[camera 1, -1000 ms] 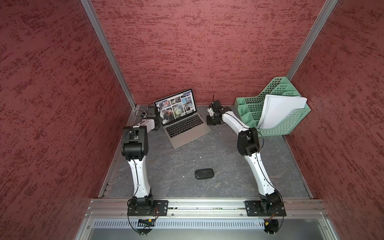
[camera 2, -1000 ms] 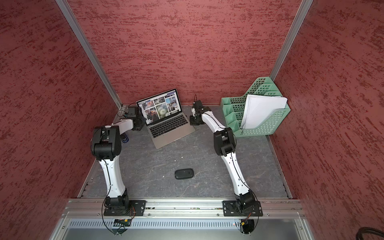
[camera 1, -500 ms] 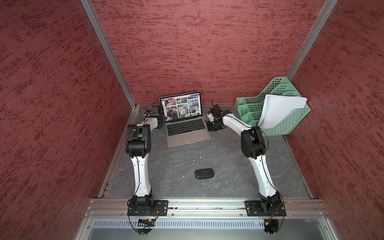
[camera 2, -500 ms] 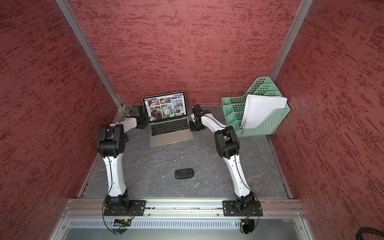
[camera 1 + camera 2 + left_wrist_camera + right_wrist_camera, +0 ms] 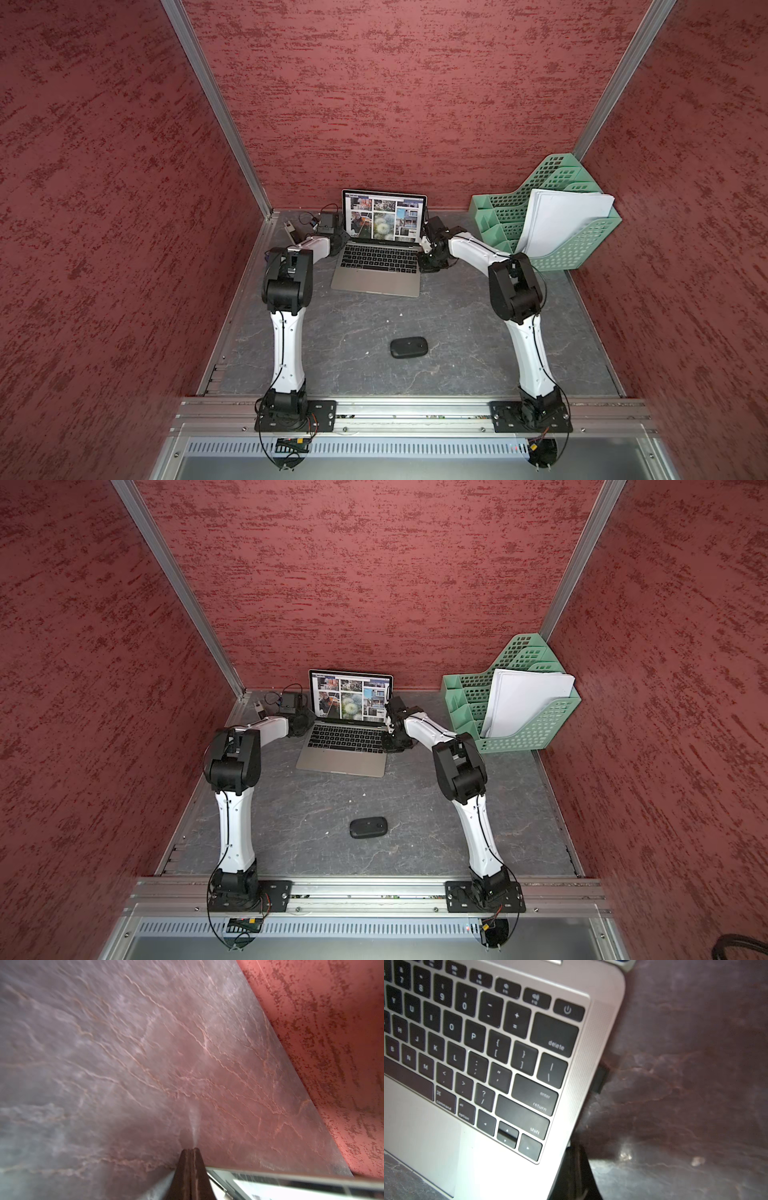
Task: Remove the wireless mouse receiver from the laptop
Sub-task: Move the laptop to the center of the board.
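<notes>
Right claw [image 5: 574, 1148]: pressed together, gripping nothing. Parked low, just beside the right edge of the laptop [image 5: 471, 1159], level with the arrow keys; contact with that edge unclear. Not on the wireless mouse receiver [image 5: 600, 1079]: plugged into the same right edge further back, level with the enter and backslash keys, sticking out over the bench [image 5: 685, 1105]. Clear gap between tips and stub.

Right arm [image 5: 528, 349]: up from the front rail [image 5: 415, 409], elbow high, forearm angled down and inward to the laptop's right side, wrist bent low near bench level.

Left claw [image 5: 190, 1150]: likewise pressed together, empty, tips low near the bench, with a laptop edge just beside it in the wrist view. Partly hidden in both top views.

Left arm [image 5: 286, 353]: roughly mirrored, elbow high, forearm reaching back and inward, wrist at the laptop's left side near the hinge. Black box [image 5: 328, 220] with cables just behind that wrist.

Laptop at the back of the bench, lid up, photo grid on screen, keyboard toward the rail. Black mouse [image 5: 408, 347] well apart, mid-bench toward the front. Green file rack [image 5: 577, 249] holding white paper [image 5: 565, 220] in the back right corner, near the right forearm.
</notes>
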`<state>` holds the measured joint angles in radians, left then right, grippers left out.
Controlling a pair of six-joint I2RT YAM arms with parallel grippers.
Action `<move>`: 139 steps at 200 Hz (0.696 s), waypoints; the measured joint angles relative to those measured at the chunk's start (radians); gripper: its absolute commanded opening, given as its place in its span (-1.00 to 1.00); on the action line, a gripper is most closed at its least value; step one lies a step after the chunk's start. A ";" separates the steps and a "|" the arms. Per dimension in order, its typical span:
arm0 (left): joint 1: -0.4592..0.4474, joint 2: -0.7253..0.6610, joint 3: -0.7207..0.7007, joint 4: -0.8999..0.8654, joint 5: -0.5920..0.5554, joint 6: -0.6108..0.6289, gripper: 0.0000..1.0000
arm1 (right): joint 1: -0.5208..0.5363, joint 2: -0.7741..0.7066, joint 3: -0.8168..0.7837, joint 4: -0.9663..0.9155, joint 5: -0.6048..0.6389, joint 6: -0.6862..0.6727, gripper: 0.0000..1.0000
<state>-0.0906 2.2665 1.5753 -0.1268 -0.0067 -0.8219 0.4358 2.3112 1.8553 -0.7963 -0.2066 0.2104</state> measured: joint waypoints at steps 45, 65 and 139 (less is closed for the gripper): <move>0.000 -0.066 -0.079 -0.022 -0.015 0.021 -1.00 | 0.003 -0.003 -0.004 0.003 0.010 0.000 -1.00; 0.000 -0.100 -0.091 -0.073 -0.015 0.053 -1.00 | 0.007 -0.008 -0.011 0.007 0.021 0.000 -1.00; 0.021 -0.217 -0.023 -0.325 -0.029 0.253 -1.00 | 0.024 -0.146 -0.190 -0.007 0.060 0.011 -1.00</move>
<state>-0.0696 2.0495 1.5528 -0.4519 -0.0353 -0.5686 0.4603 2.1651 1.6657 -0.8036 -0.1463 0.2211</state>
